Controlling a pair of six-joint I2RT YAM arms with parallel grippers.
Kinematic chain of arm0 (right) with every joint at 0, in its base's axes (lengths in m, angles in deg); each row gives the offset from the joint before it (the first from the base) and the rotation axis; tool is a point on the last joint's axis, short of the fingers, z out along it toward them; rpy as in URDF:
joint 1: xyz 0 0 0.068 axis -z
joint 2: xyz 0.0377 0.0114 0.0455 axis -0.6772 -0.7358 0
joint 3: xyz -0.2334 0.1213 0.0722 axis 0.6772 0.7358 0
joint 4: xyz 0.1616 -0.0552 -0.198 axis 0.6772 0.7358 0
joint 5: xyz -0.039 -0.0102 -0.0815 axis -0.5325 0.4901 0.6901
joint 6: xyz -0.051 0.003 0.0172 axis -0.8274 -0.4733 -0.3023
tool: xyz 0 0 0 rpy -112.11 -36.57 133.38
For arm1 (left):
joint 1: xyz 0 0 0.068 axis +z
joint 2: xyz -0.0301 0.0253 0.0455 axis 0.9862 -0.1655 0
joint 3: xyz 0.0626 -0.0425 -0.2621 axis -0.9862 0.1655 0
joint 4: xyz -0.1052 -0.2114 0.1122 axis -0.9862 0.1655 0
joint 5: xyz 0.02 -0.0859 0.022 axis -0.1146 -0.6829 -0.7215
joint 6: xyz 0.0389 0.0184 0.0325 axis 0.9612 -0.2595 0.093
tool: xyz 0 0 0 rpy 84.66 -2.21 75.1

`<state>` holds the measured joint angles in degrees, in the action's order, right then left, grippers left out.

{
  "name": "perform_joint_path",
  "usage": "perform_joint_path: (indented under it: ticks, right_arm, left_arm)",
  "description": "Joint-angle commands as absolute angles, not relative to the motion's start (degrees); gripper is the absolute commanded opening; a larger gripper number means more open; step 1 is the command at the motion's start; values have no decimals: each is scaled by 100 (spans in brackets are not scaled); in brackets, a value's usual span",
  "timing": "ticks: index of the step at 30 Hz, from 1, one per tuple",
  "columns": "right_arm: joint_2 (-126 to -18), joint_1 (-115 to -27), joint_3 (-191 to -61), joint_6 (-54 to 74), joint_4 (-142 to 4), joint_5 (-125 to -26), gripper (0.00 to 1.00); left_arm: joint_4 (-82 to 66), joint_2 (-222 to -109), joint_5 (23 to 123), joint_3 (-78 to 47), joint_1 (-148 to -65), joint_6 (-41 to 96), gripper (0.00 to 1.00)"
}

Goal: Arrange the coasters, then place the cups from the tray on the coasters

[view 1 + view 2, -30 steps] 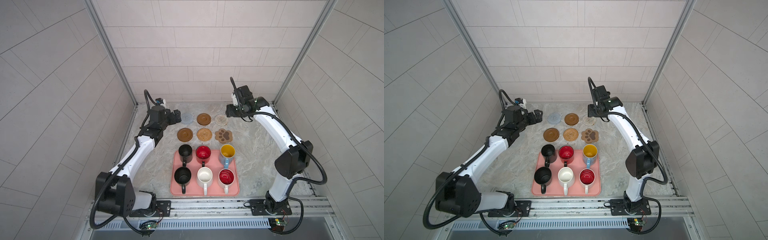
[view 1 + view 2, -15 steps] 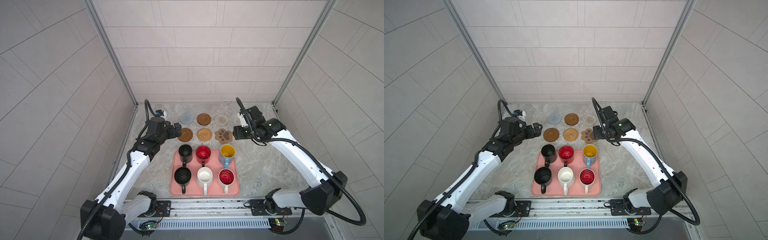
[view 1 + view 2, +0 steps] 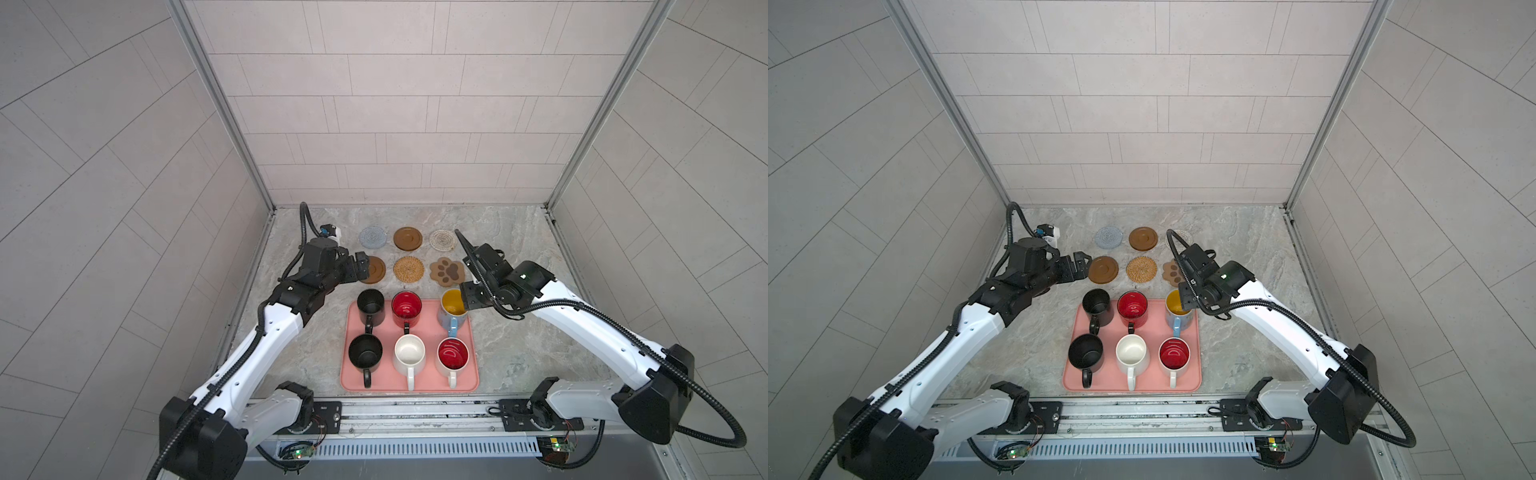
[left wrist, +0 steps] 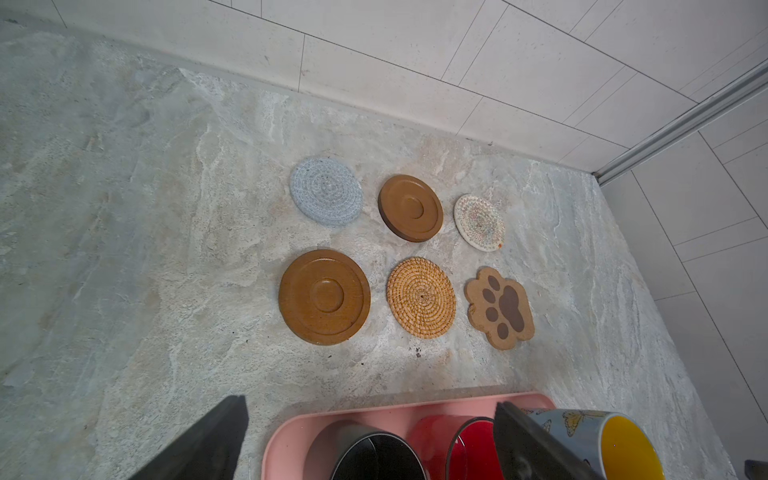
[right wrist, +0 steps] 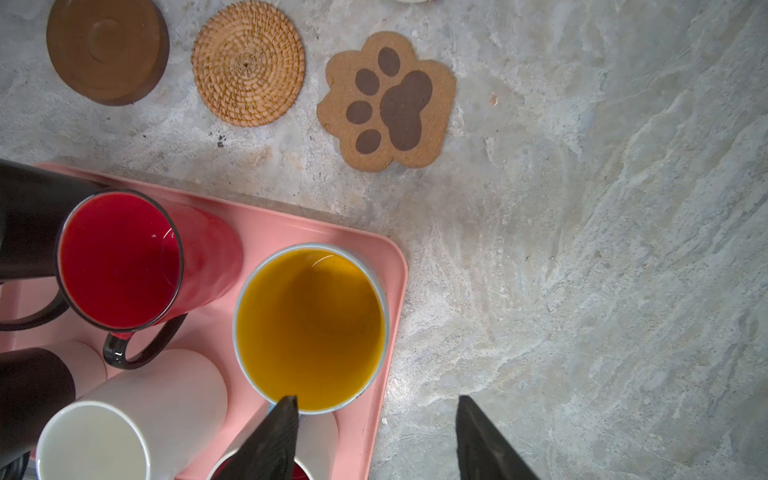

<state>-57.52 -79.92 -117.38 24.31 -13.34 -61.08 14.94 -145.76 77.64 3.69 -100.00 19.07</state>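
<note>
Our left gripper (image 3: 360,267) hangs empty, jaws spread wide, beyond the far-left corner of the salmon-pink rectangular tray (image 3: 432,384). Our right gripper (image 3: 468,298), jaws parted and empty, hovers over its yellow-lined light-blue mug (image 3: 453,303).

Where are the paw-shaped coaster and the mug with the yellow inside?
paw-shaped coaster (image 5: 403,109), right wrist view, its large dark pad.
yellow-inside mug (image 5: 311,328), right wrist view, its yellow interior.

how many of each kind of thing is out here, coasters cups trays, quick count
coasters: 6, none with a cup on it yet
cups: 6, all standing in the tray
tray: 1
total: 13
</note>
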Motion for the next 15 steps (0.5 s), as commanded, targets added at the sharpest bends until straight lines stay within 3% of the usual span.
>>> perform_joint_path:
  ticks: [1, 15]
  right_arm:
    - [-5606, -8184, -11753, 2753, -1161, -5778, 63]
    - [-5599, -8727, -11640, 3453, -977, -5963, 63]
  left_arm:
    - [1285, -14603, 7876, 459, -10043, 1822, 100]
    - [1536, -14343, 8071, 444, -10086, 1688, 100]
